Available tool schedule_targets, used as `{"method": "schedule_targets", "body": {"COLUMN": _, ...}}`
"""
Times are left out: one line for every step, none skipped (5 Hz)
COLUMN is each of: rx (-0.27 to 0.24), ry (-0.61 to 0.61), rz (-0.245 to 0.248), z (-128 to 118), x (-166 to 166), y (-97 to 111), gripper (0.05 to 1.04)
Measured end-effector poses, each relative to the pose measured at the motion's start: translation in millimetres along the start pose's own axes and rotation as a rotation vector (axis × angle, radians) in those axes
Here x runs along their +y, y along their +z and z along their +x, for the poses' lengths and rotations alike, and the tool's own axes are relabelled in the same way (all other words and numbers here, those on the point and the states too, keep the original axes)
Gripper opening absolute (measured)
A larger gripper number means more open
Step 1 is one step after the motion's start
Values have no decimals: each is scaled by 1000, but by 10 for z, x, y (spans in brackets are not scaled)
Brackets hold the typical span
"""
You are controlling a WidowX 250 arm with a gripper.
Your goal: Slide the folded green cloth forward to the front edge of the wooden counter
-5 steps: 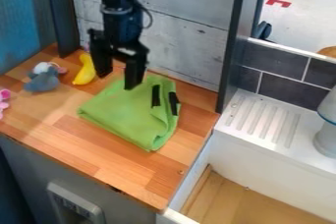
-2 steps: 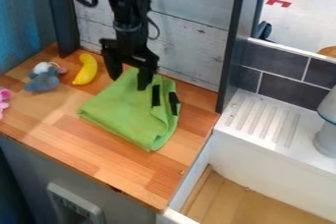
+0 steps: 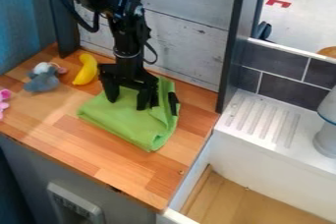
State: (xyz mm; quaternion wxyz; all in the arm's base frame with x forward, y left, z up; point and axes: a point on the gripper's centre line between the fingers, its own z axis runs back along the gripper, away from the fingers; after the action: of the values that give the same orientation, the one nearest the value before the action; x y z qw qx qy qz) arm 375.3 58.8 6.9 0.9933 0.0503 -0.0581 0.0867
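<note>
Presently, the gripper stands over the rear part of a folded green cloth, its two fingers apart with nothing clamped between them. The cloth lies on the wooden counter, between the yellow banana and the white sink. The fingertips touch the fabric. Principal risk, in my judgement: closing too high would let the tips skim the flat, soft surface and come together empty. Pressing too low could jam them against the hard wood beneath. A shallow pinch might catch only the top layer, so that the fold opens or slips out under lifting. The loose edge with the black strip could trail and drag. Secondary risk: a sideways swing at low height could knock the banana, which lies near the gripper.
</note>
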Motion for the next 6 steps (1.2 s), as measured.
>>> {"method": "schedule_targets", "body": {"rx": 32, "ry": 4, "rz": -10, "z": -182, "x": -25, "y": 7, "gripper": 1001}}
{"method": "schedule_targets", "body": {"rx": 74, "ry": 5, "rz": -47, "z": -490, "x": -100, "y": 51, "gripper": 1001}}
{"method": "schedule_targets", "body": {"rx": 94, "ry": -37, "rz": -66, "z": -591, "x": -265, "y": 61, "gripper": 1001}}
{"method": "schedule_targets", "body": {"rx": 87, "ry": -42, "rz": -73, "z": -657, "x": -350, "y": 58, "gripper": 1001}}
{"method": "schedule_targets", "body": {"rx": 111, "ry": -25, "rz": -93, "z": -647, "x": -396, "y": 46, "gripper": 1001}}
{"method": "schedule_targets", "body": {"rx": 165, "ry": 12, "rz": -137, "z": -677, "x": -475, "y": 59, "gripper": 1000}}
